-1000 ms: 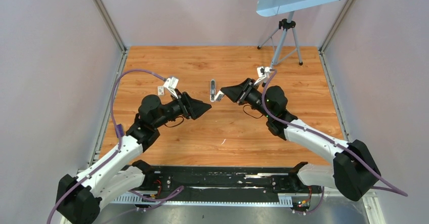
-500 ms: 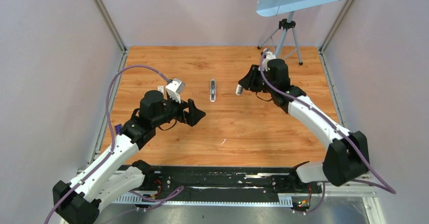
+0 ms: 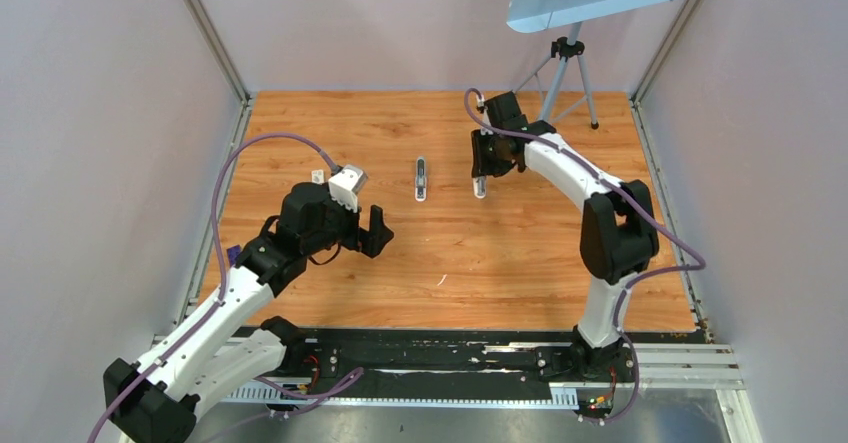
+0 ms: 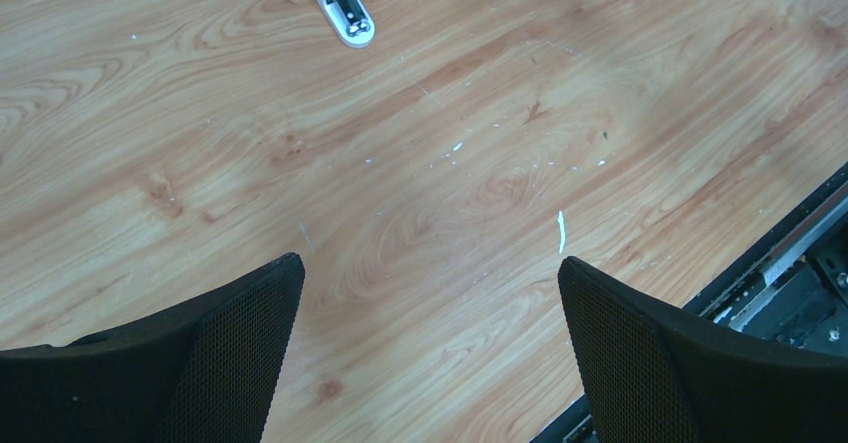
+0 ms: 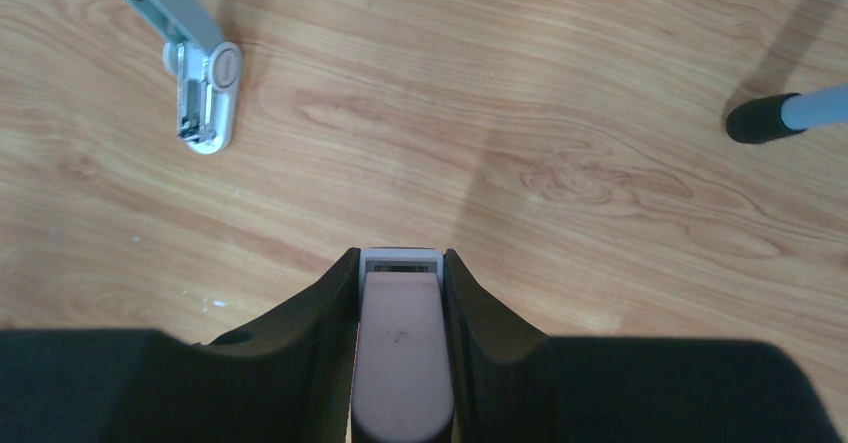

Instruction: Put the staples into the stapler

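- Top: a small pale blue-and-white stapler (image 3: 421,179) lies near the middle of the wooden bench (image 3: 330,133).
- Left wrist: the left claw (image 4: 428,273) is spread wide and empty.
- Right wrist: the right claw (image 5: 400,259) pinches a small pink piece (image 5: 400,353). The stapler is open, so I think staples go in next.

Bare tabletop (image 3: 400,263) between left gripper (image 4: 428,260) and stapler (image 3: 421,179). Right gripper (image 5: 400,254), clamping a pink piece (image 5: 402,353), stands just right of it; tripod (image 3: 566,50) blocks far right.
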You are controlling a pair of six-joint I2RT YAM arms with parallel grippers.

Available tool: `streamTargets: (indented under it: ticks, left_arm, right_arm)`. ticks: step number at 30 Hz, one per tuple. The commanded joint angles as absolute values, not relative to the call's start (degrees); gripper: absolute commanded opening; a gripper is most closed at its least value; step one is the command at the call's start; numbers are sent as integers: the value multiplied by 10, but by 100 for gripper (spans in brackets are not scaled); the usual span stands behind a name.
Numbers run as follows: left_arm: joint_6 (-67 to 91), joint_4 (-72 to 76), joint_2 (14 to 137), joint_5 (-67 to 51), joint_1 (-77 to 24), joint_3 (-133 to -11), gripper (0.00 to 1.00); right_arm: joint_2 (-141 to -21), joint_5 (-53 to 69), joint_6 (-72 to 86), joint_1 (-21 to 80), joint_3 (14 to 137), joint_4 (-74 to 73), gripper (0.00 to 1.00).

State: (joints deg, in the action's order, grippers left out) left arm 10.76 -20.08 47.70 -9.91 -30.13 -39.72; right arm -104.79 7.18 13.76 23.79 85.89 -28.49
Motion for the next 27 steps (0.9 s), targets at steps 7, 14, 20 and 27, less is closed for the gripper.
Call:
streamTargets:
  ticks: [7,14,20,27]
  left_arm:
    - [81,-221,453,-64,-300,-413,100]
    - [80,-224,450,-59,-300,-411,100]
    - [80,-225,447,-57,-300,-411,100]
    - [80,-226,448,-52,-300,-410,100]
  right_arm:
    - [-1210,23,118,235,994,-388,16]
    - [-1261,9,130,234,1033,-401,19]
    - [-1279,1,138,232,1039,-405,27]
    - [-1271,1,146,231,1041,-404,43]
